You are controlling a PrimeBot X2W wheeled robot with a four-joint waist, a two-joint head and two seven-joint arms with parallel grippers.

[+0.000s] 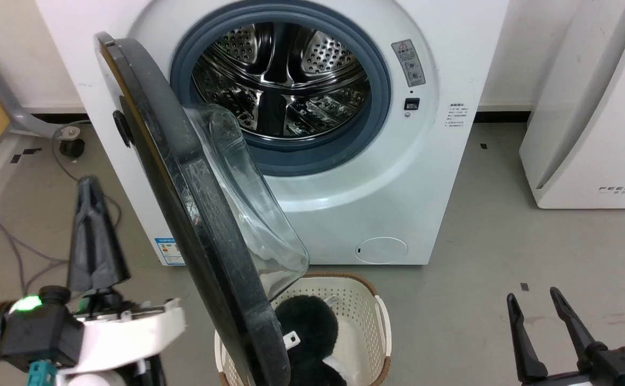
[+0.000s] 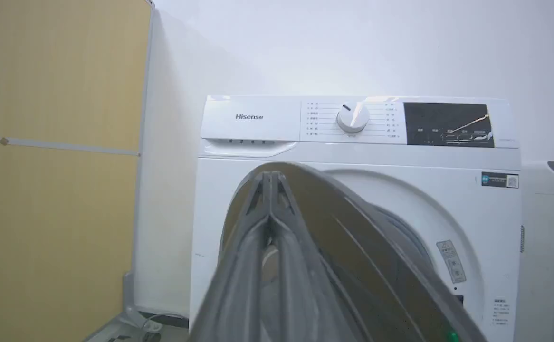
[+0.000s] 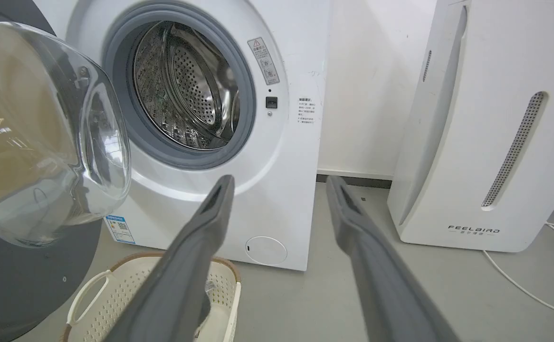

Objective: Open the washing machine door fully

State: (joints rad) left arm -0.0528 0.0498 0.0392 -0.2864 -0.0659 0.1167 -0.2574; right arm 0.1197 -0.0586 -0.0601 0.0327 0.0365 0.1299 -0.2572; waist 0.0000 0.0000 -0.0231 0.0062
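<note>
Right gripper (image 1: 533, 295) hanging low right, 2 fingers standing apart, holding nothing. Left gripper (image 1: 87, 186) pointing up near outer face of washing machine door (image 1: 184, 214), fingers pressing together, gripping nothing. Laundry basket (image 1: 363, 300) sitting under door's lower edge, holding black item (image 1: 307, 321). Door standing partly swung out, edge-on, glass bowl (image 1: 248, 203) facing right. Behind, washing machine (image 1: 425, 161) showing steel drum (image 1: 280, 80).
</note>
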